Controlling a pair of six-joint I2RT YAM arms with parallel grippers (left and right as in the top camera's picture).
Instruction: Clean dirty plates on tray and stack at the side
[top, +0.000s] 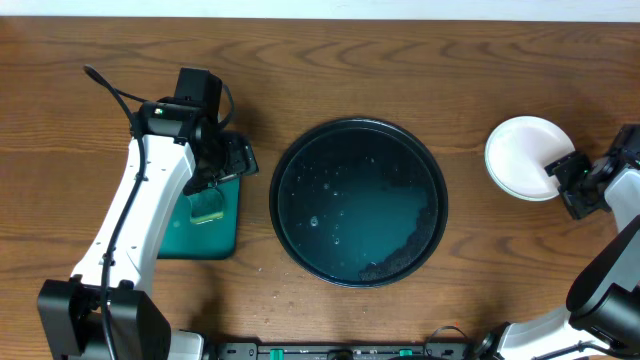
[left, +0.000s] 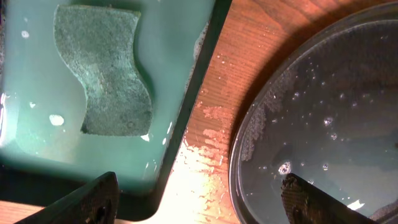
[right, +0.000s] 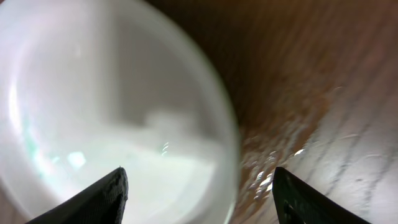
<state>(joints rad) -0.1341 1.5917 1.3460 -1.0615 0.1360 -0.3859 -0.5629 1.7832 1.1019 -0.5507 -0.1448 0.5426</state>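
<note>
Wooden table (top: 330, 60), wet tray (top: 340, 190) centre; left claw (left: 196, 196) apart, right claw (right: 198, 186) apart over plates (top: 520, 150)

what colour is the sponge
Dull green: the sponge shows best in the left wrist view.

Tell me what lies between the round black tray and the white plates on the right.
Only bare wooden table; nothing sits between the tray and the plates, as the overhead view shows.

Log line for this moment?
plates off tray, at right | sponge in rectangular tray | left pincer open | right pincer open at plates
</note>
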